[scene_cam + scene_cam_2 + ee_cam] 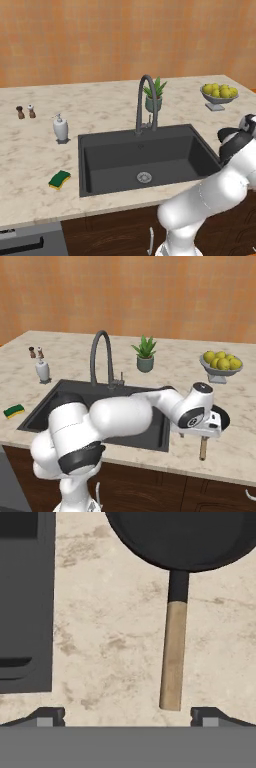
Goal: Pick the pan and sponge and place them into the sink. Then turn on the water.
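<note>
The black pan [185, 537] lies on the counter right of the sink [85, 165], its wooden handle [174, 657] pointing toward the counter's front edge. From the right base view the pan's rim [223, 417] peeks out behind the hand, and the handle [203, 448] juts forward. My gripper [127, 719] hovers open above the handle's end, fingers wide apart and touching nothing; the hand [199, 432] points down. The green-and-yellow sponge [59, 179] rests on the counter left of the sink [47, 406]. No blue stream falls from the arched faucet [145, 102].
A white soap dispenser [60, 128] and two small shakers [25, 112] stand at the back left. A potted plant [154, 97] sits behind the faucet and a bowl of lemons [220, 363] behind the pan. The sink's corner [25, 612] is just left of the handle.
</note>
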Tool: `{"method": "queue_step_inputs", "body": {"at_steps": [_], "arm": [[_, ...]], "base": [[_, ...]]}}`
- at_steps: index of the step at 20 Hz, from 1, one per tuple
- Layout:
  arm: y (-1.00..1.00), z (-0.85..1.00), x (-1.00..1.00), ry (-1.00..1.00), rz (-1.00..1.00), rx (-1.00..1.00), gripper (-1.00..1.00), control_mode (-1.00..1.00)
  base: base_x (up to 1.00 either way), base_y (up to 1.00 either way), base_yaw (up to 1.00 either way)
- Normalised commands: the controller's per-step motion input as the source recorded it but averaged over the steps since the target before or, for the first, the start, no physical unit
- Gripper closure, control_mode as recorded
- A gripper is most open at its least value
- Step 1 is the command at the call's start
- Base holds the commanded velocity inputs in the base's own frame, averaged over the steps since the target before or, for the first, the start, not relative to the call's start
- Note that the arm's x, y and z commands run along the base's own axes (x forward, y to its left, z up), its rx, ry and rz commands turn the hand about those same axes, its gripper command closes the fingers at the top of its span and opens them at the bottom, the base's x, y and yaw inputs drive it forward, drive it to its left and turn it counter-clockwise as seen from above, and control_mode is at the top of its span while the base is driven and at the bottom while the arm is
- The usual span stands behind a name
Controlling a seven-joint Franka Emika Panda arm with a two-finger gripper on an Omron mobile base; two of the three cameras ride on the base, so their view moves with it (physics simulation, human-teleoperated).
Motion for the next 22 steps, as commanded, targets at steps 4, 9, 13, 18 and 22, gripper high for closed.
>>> {"method": "queue_step_inputs", "body": {"at_steps": [4,9,13,18,22], "arm": [[-0.24,-0.38,0.29,0.00,0.00,0.00,-1.00,-1.00],[-0.28,-0.31,0.29,0.00,0.00,0.00,-1.00,-1.00],[-0.26,-0.22,0.31,0.00,0.01,0.02,-1.00,-1.00],[-0.10,-0.35,0.21,0.00,0.00,0.00,-1.00,-1.00],[-0.10,-0.47,0.18,0.00,0.00,0.00,-1.00,-1.00]], "base": [[0.00,0.00,0.00],[0.00,0.00,0.00],[0.00,0.00,0.00],[0.00,0.00,0.00],[0.00,0.00,0.00]]}}
